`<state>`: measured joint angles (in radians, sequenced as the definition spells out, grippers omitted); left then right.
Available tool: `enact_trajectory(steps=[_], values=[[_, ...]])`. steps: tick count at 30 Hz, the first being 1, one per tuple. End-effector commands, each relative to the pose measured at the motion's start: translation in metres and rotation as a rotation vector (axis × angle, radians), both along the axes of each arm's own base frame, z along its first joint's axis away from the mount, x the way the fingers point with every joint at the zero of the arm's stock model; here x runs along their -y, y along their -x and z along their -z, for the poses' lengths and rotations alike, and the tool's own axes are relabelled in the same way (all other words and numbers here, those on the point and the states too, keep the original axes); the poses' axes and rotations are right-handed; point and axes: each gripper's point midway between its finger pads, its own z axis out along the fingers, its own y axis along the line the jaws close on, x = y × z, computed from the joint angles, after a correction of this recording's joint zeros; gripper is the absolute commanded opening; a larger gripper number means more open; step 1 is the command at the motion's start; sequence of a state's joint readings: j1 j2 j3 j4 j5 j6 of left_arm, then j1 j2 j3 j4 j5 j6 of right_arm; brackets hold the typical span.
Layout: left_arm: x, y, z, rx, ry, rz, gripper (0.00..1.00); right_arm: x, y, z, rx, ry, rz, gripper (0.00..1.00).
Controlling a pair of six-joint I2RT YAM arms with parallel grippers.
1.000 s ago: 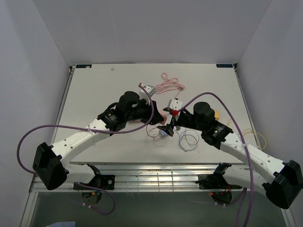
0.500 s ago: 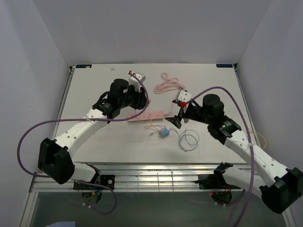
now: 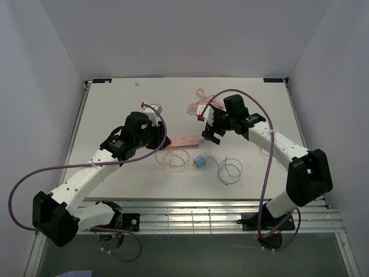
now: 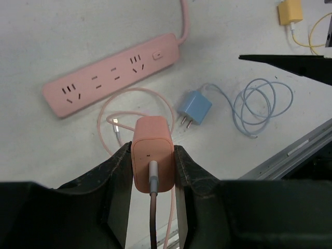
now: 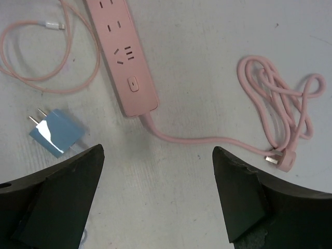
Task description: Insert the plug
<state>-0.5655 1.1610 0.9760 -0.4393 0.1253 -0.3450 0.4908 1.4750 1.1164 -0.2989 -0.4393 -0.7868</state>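
The plug (image 4: 152, 161) is a pink charger block with a cable out of its back. My left gripper (image 4: 152, 149) is shut on its sides and holds it above the table, near and left of the pink power strip (image 4: 111, 75) (image 3: 185, 140). From above, the left gripper (image 3: 163, 140) sits just left of the strip and the plug is hidden under it. My right gripper (image 3: 209, 134) hangs open over the strip's switch end (image 5: 134, 83), its jaws (image 5: 158, 150) wide apart over bare table.
A blue charger (image 3: 200, 163) (image 5: 56, 134) with a coiled blue cable (image 3: 229, 170) lies near the strip. A thin pink cable loop (image 4: 135, 124) lies below it. The strip's pink cord bundle (image 5: 282, 114) is at the back. A yellow charger (image 4: 289, 11) is at the right.
My left gripper drew back to the left with the pink plug, uncovering the strip. My right arm swung from the near side to the far right end of the strip, staying open.
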Motion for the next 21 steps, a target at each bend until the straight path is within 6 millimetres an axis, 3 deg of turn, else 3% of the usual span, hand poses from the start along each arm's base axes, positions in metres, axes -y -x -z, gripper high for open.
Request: enact_trajectory(steps=[1,2,8,14,21], values=[[-0.016,0.028,0.013,-0.135,0.022,-0.099,0.0,-0.016,-0.008,0.001,0.053,0.087,-0.108,0.9],[-0.025,0.033,0.017,-0.137,0.01,-0.129,0.0,-0.019,-0.009,0.017,0.023,0.122,-0.126,0.9],[-0.038,0.04,0.018,-0.129,0.001,-0.177,0.0,-0.049,-0.011,0.036,0.014,0.117,-0.223,0.9],[-0.05,0.04,0.023,-0.134,-0.034,-0.233,0.0,-0.068,-0.005,0.078,-0.052,0.213,-0.287,0.9],[-0.057,0.045,0.021,-0.135,-0.035,-0.257,0.0,-0.08,-0.012,0.091,-0.051,0.195,-0.281,0.91]])
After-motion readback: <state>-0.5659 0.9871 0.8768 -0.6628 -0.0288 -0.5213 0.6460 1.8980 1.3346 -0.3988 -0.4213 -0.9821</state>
